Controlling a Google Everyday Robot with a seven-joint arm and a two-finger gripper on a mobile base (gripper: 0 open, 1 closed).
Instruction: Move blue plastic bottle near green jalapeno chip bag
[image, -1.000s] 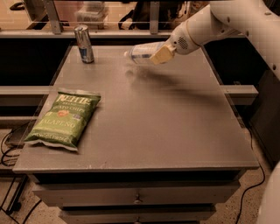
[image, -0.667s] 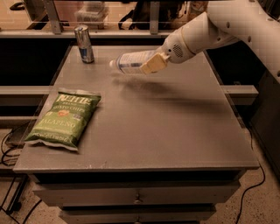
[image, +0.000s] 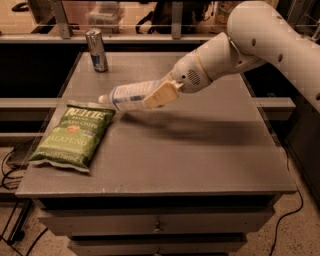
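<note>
Now | claw (image: 161, 95) opening to release blue plastic bottle (image: 127, 96), sideways over table (image: 200, 155) | cap near far-right corner of green jalapeno chip bag (image: 75, 132) | best: lower gently beside bag, not onto it, then finish releasing.

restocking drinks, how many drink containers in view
2: the blue plastic bottle, sideways in the opening claw above the table beside the green jalapeno chip bag; a silver-and-blue can back left.

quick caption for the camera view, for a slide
Gripper releases the blue plastic bottle sideways over the table, cap near the green jalapeno chip bag
</note>
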